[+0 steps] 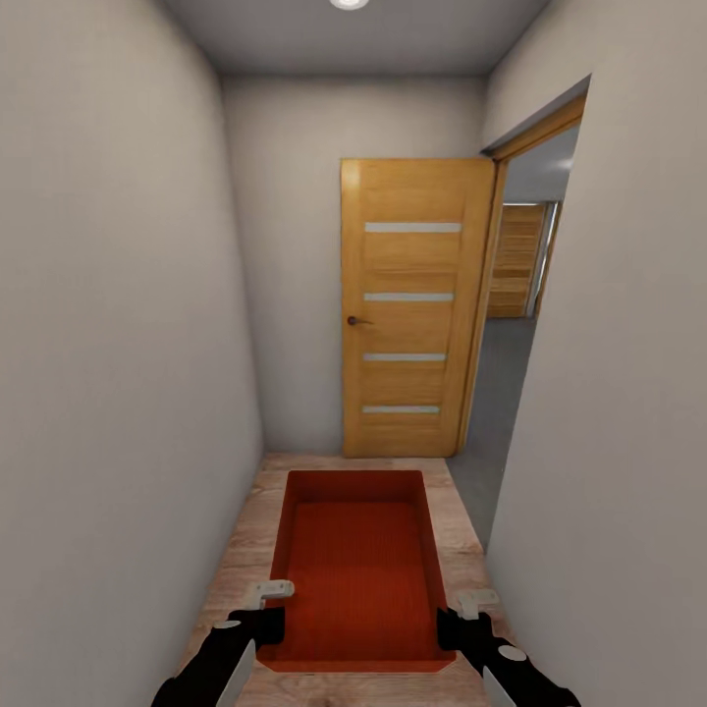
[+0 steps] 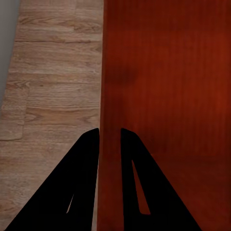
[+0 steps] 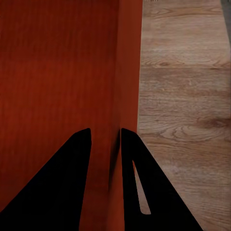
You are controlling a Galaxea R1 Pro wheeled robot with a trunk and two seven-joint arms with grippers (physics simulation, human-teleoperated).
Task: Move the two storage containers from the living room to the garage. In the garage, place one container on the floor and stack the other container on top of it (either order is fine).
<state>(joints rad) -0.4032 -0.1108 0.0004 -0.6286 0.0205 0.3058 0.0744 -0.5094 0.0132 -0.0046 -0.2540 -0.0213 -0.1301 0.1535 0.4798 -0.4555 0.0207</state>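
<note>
Both claws, left claw (image 1: 263, 611), right claw (image 1: 462, 616), clamping container (image 1: 358, 560) walls

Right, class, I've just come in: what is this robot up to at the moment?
The robot is carrying an orange-red storage container along a narrow hallway with a wood plank floor. Its left gripper pinches the container's left wall and its right gripper pinches the right wall, one finger inside and one outside. Ahead, a wooden door stands open onto a grey-floored room on the right.
</note>
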